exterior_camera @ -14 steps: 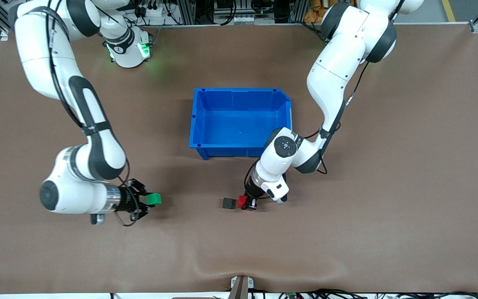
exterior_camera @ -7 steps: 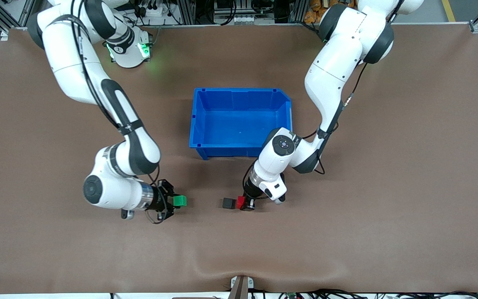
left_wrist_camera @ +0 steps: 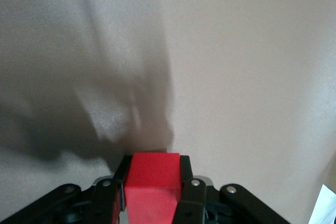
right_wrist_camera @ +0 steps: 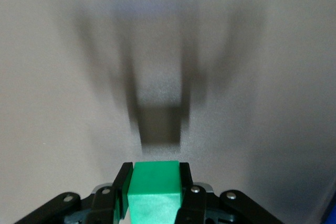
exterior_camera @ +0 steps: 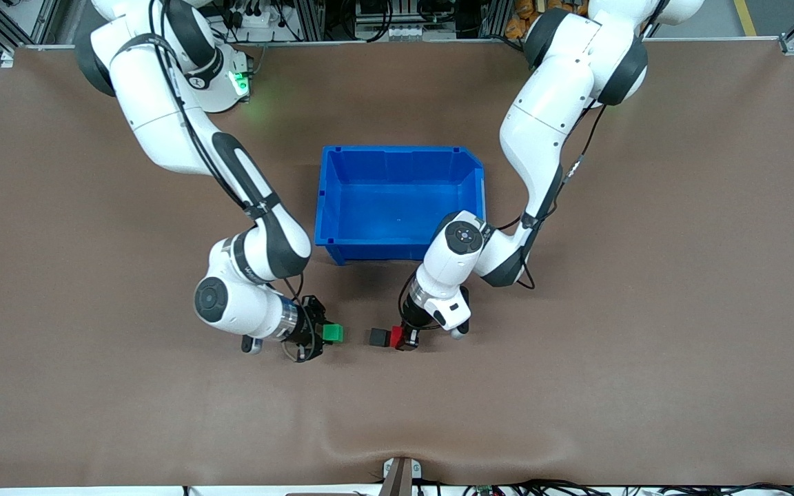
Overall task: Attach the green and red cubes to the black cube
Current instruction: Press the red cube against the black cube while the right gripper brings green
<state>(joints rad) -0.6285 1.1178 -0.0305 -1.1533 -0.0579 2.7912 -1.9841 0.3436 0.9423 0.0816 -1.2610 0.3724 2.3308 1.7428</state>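
Pressing small matte red cube (exterior_camera: 398,336) against small matte black cube (exterior_camera: 378,337), lower centre of frame, clenched in left gripper (exterior_camera: 407,338). Carrying small matte green cube (exterior_camera: 332,333), clamped in right gripper (exterior_camera: 319,335), w/ gap to black cube; green not yet attached.

- Green cube (exterior_camera: 332,333) is showing bright green.
- Red cube (exterior_camera: 398,337) is showing bright red.
- Black cube (exterior_camera: 378,337) beside it is showing dark grey-black.
- Bin (exterior_camera: 333,200) is showing plain blue.

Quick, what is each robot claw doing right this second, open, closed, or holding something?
Left gripper: closed on the red cube, beside the black cube.
Right gripper: closed on the green cube, just above the table.
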